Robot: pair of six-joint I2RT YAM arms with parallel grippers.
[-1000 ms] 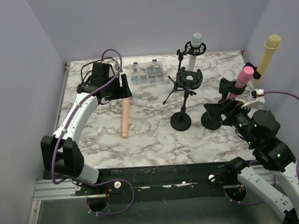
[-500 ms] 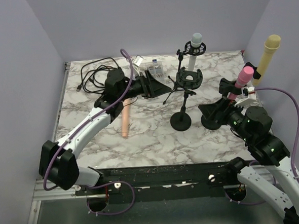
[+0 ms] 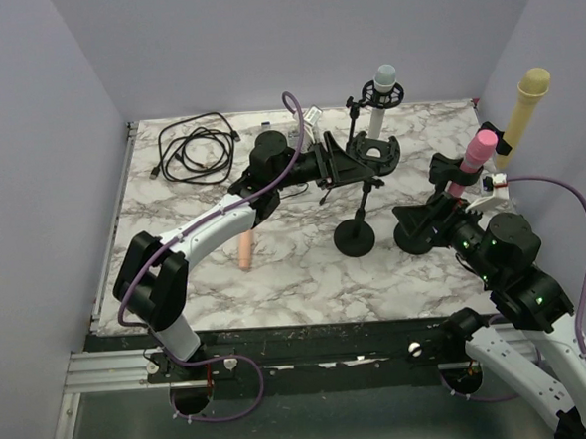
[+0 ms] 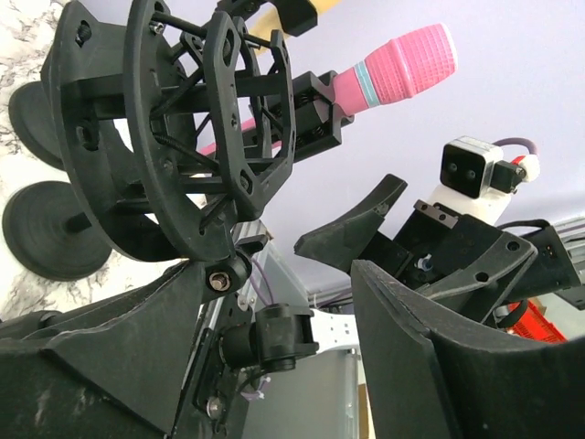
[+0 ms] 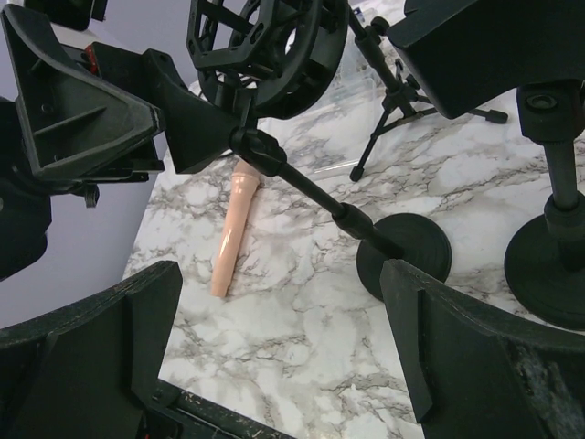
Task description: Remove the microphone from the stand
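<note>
A pink microphone (image 3: pixel 478 151) sits tilted in the clip of a black stand (image 3: pixel 414 237) at the right; the left wrist view shows its pink head (image 4: pixel 402 66). My right gripper (image 3: pixel 427 216) hovers open just in front of that stand's base, nothing between its fingers (image 5: pixel 279 274). My left gripper (image 3: pixel 347 161) is open at the empty black shock mount (image 3: pixel 372 155) of the middle stand. The mount's ring (image 4: pixel 210 137) stands beside the left finger, and the gap (image 4: pixel 292 283) holds nothing. A peach microphone (image 3: pixel 243 250) lies flat on the marble.
A grey-headed microphone (image 3: pixel 384 85) stands in a mount at the back. A yellow microphone (image 3: pixel 525 106) rises at the far right edge. A coiled black cable (image 3: pixel 194 146) lies at the back left. The middle stand's round base (image 3: pixel 355 238) sits beside the pink microphone's base.
The left arm has swung right, from above the peach microphone to the empty shock mount, uncovering the cable. The right arm has barely shifted.
</note>
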